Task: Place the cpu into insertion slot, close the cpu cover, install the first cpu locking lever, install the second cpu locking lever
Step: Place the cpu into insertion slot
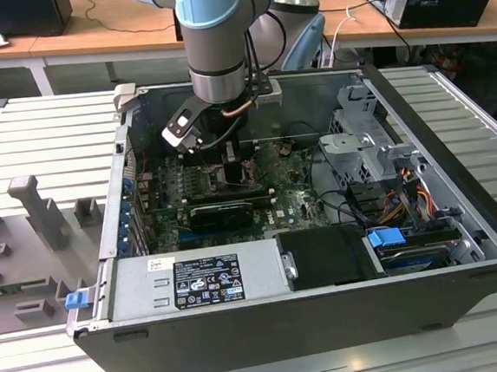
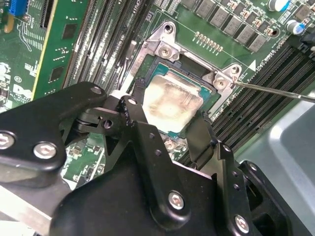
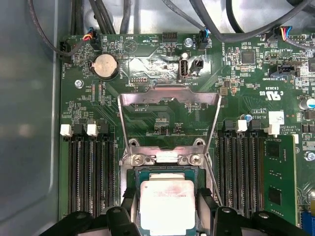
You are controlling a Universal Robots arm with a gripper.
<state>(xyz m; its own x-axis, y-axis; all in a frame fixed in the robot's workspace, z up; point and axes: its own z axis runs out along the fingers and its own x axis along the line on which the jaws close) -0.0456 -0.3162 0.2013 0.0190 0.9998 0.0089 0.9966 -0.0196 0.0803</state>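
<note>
The arm above the pincer is a thick round tube, a pale blue cap over a grey metal sleeve. Black cables loop beside a white-edged wrist block. The pincer's body is matte black, with rounded plates pinned by silver socket-head screws.

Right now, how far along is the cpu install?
Done, it seems: the cpu lies square inside the insertion slot. In hand: the gripper sits over the cpu, straddling it; whether it grips I cannot tell. Left: the cpu cover is flipped back open in the first wrist view, and a thin locking lever stands free of the socket in the second wrist view.
</note>
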